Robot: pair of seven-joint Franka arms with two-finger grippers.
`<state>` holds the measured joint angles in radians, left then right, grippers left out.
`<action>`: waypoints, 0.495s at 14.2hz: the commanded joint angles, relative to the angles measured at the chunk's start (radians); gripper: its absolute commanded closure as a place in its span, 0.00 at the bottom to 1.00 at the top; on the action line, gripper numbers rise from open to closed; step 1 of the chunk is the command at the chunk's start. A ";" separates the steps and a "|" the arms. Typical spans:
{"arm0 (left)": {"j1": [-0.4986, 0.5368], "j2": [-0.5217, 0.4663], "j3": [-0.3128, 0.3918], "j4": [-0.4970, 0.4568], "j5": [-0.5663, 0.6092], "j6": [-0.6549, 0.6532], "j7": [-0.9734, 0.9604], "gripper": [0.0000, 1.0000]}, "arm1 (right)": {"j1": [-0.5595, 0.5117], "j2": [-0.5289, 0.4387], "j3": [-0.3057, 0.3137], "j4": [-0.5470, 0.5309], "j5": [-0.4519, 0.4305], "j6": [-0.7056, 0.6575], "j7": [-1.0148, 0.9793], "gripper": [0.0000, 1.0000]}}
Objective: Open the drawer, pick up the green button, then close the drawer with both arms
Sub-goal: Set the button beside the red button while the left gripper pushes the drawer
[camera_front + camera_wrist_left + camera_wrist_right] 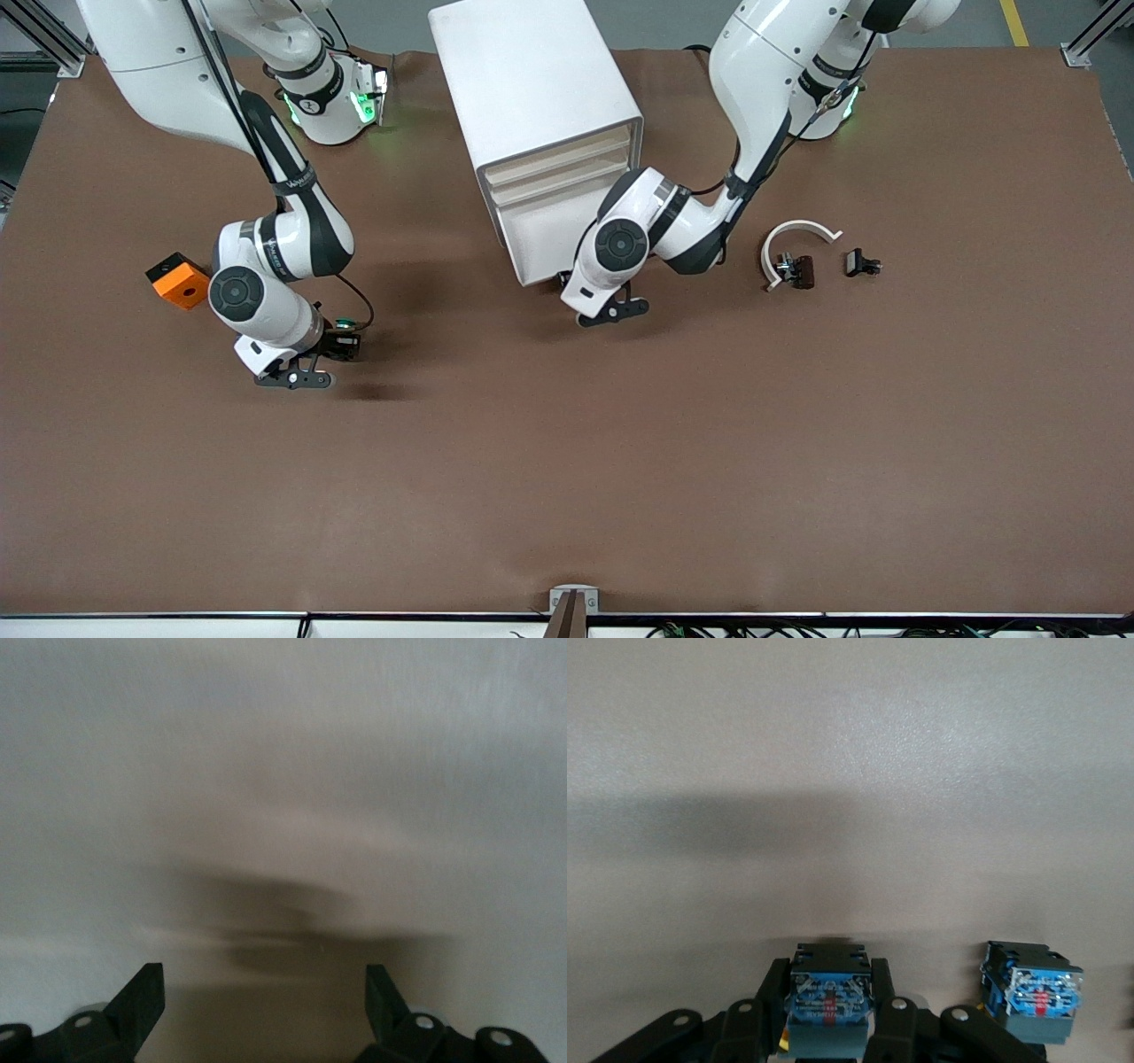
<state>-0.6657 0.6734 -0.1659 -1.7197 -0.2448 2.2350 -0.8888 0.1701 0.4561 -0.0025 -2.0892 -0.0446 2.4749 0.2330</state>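
My right gripper (344, 346) hangs low over the table toward the right arm's end, shut on the button (829, 997). The button's blue-black body sits between the fingers (772, 992), and a hint of its green cap (342, 323) shows in the front view. The white cabinet (532, 89) stands mid-table with cream drawer strips on its front. My left gripper (266, 983) is open and close against the white lower drawer (540, 244). In the front view the wrist covers its fingers. I cannot tell whether that drawer is fully in.
A second blue-black block (1031, 990) sits beside the held one. An orange block (180, 280) lies by the right arm's elbow. Toward the left arm's end lie a white curved piece (797, 232) and two small dark parts (797, 271) (862, 263).
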 commanded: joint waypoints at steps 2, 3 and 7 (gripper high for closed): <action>-0.002 -0.021 -0.056 -0.032 -0.019 0.000 -0.058 0.00 | -0.009 -0.002 0.010 -0.008 -0.017 0.016 0.012 0.82; -0.002 -0.021 -0.072 -0.044 -0.022 0.000 -0.077 0.00 | -0.011 -0.004 0.010 -0.008 -0.017 0.015 0.011 0.77; -0.002 -0.023 -0.129 -0.075 -0.025 -0.002 -0.146 0.00 | -0.017 -0.016 0.010 -0.003 -0.017 0.001 0.011 0.00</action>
<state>-0.6675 0.6733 -0.2744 -1.7590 -0.2490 2.2346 -1.0108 0.1698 0.4578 -0.0027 -2.0886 -0.0446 2.4799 0.2329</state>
